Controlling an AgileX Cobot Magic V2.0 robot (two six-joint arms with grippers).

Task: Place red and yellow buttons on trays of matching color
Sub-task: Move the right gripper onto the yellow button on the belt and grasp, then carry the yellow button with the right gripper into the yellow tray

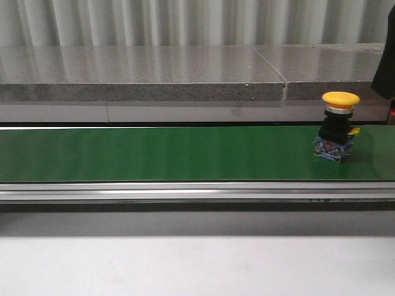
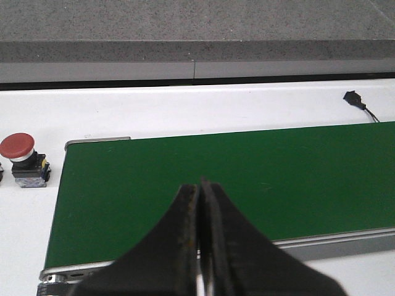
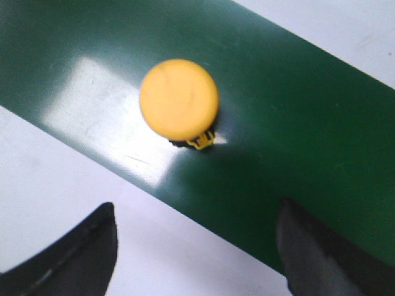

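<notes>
A yellow button (image 1: 340, 100) with a black and blue base stands upright on the green belt (image 1: 160, 153) near its right end. From above in the right wrist view the yellow button (image 3: 179, 100) lies ahead of my right gripper (image 3: 196, 213), which is open and empty above the belt's edge. A red button (image 2: 23, 159) stands on the white surface just off the belt's end in the left wrist view. My left gripper (image 2: 199, 188) is shut and empty over the belt. No trays are in view.
A grey stone ledge (image 1: 142, 71) runs behind the belt. A metal rail (image 1: 185, 191) edges the belt's front. A small black part with a wire (image 2: 357, 100) lies on the white surface (image 2: 185, 108) beyond the belt. A dark arm part (image 1: 386, 68) shows at the far right.
</notes>
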